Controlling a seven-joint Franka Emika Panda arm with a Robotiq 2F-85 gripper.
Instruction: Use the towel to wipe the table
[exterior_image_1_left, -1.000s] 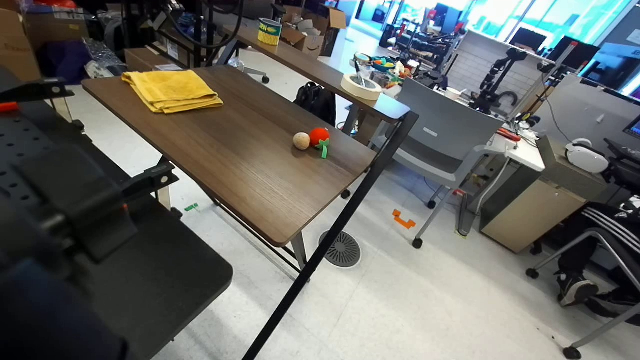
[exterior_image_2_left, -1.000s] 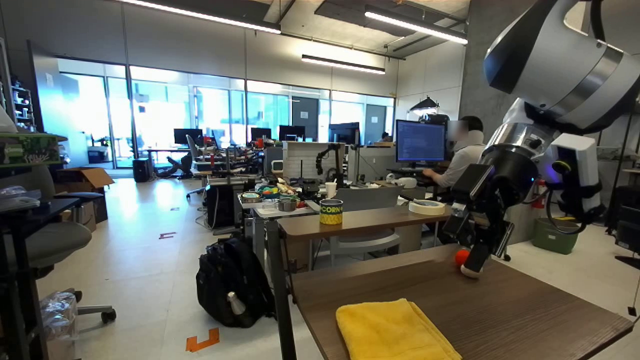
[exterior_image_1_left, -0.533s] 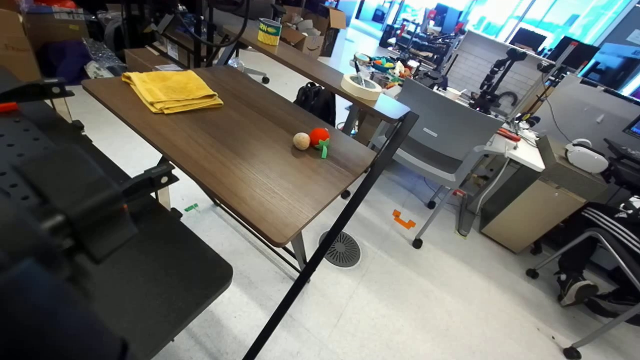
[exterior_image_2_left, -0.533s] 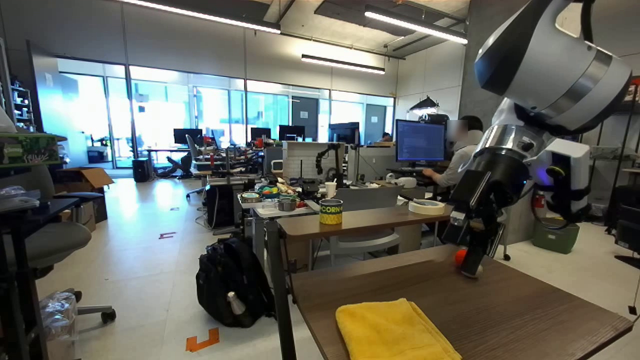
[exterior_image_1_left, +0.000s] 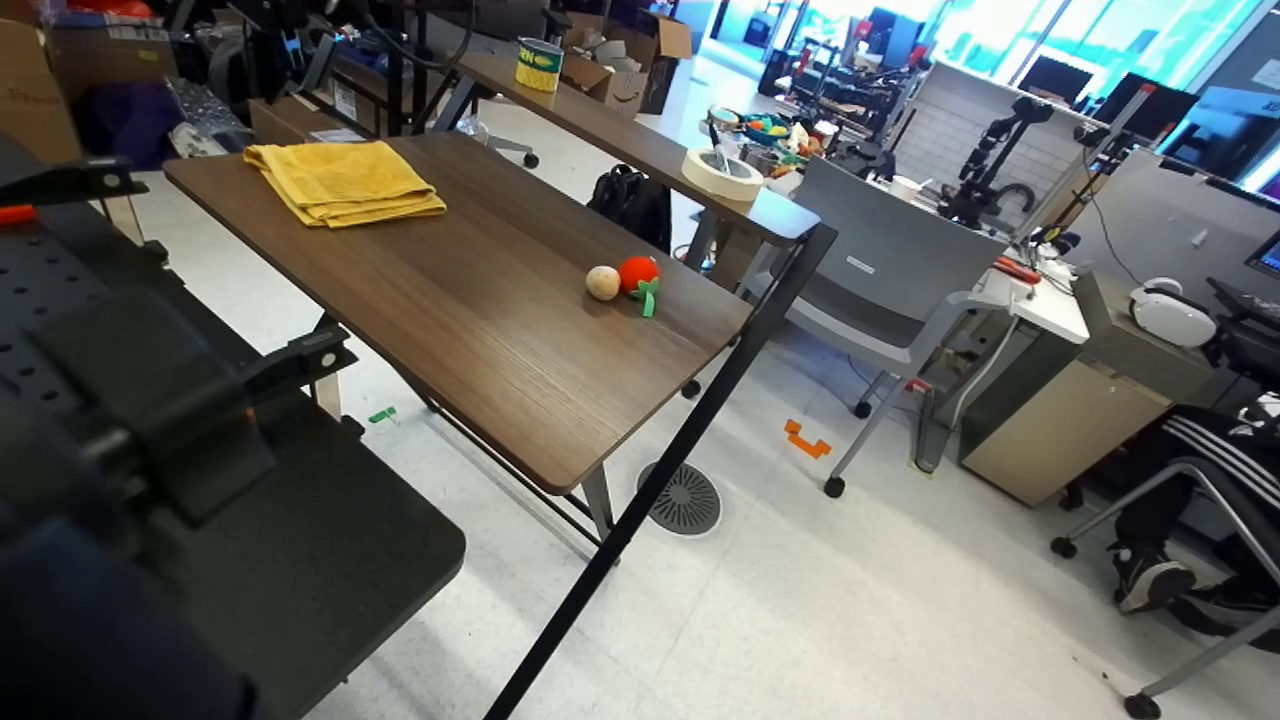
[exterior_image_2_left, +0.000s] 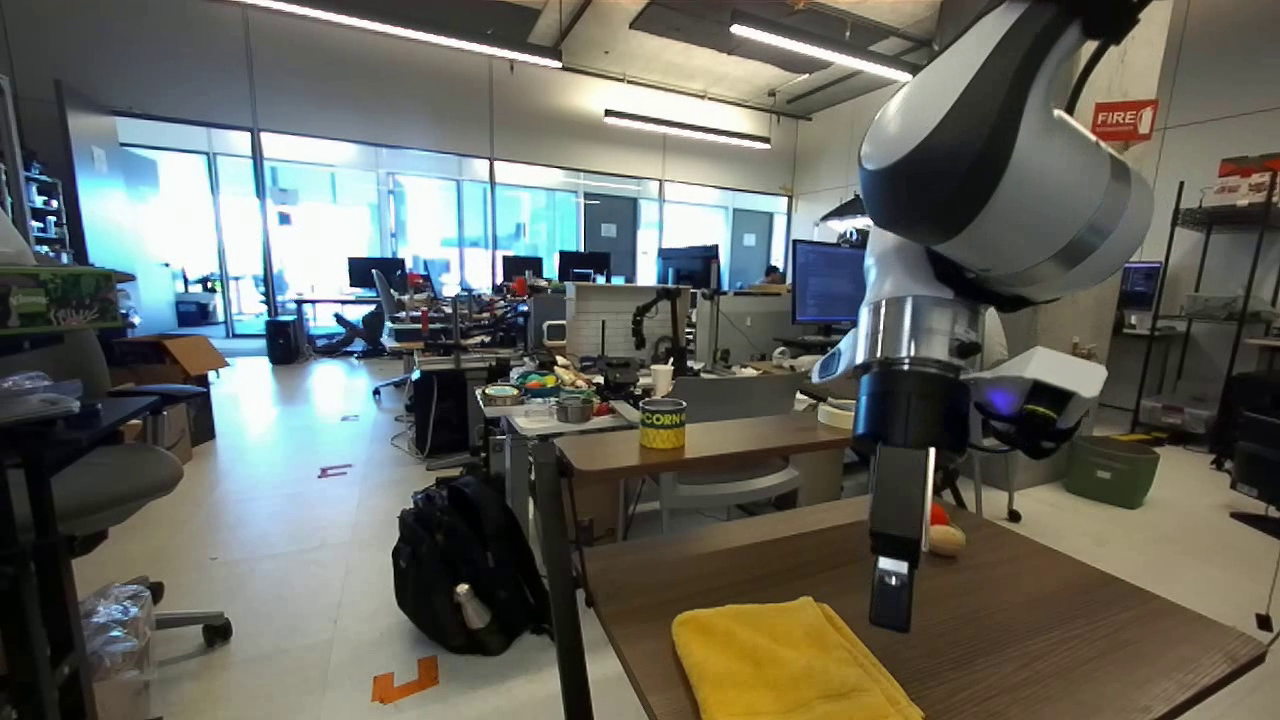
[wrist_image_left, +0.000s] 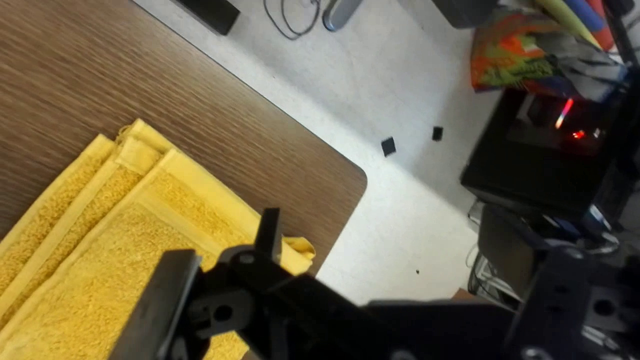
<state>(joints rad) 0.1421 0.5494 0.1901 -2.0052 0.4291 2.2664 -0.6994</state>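
Wrist view is showing one yellow towel (wrist_image_left: 115, 260) lying folded near a corner of the table (wrist_image_left: 215, 132); my gripper (exterior_image_2_left: 891, 598) is hovering nearby, fingers (wrist_image_left: 154, 302) wide apart. In an exterior view, one can (exterior_image_2_left: 663, 424) is reading "CORN", one sign (exterior_image_2_left: 1124, 121) "FIRE" (two balls (exterior_image_2_left: 946, 541) are sitting side by side).

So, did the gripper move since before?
Yes. In an exterior view, the gripper has come away from the pale ball, toward the towel, which lies where it did before.

Yellow towel (exterior_image_1_left: 345, 183) (folded, flat) on brown wood-grain table (exterior_image_1_left: 480, 300).
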